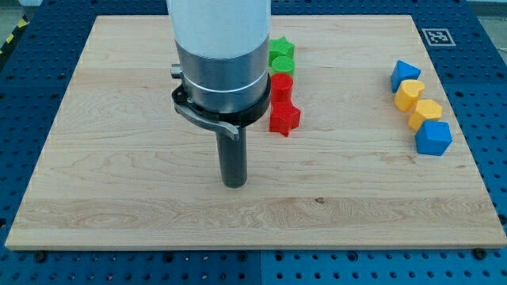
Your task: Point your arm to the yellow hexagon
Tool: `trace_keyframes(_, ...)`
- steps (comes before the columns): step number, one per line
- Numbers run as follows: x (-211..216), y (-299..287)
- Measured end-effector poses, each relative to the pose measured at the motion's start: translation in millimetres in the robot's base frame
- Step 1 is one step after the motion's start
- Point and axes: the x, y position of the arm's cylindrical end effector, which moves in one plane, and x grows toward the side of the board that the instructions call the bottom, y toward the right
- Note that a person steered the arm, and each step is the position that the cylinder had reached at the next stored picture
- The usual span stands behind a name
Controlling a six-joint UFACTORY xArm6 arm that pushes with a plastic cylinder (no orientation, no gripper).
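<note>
Wooden desk [119, 182] with my tip [234, 184] resting on bare wood near its centre, touching no block. No gripper exists: only a plain dark rod, holding nothing. Yellow hexagon [425, 113] lies near the right edge, well apart from my tip, between a yellow heart-like block [409, 94] and a blue cube [433, 138].

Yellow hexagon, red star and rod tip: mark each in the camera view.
yellow hexagon block [426, 112], camera view, on its top face.
red star-shaped block [284, 117], camera view, on its top face.
my tip [234, 184], camera view, on the rod's very end, on the board.
</note>
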Motion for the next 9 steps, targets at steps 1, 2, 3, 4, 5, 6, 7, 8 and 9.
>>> trace_keyframes(1, 0.0, -22.1)
trace_keyframes(2, 0.0, -53.2)
trace_keyframes(3, 0.0, -40.2)
trace_keyframes(4, 1.2, 33.2)
trace_keyframes(5, 12.5, 109.4)
trace_keyframes(6, 25.8, 190.6)
trace_keyframes(7, 30.7, 265.4)
trace_keyframes(8, 16.6, 324.6)
trace_keyframes(9, -22.4, 348.6)
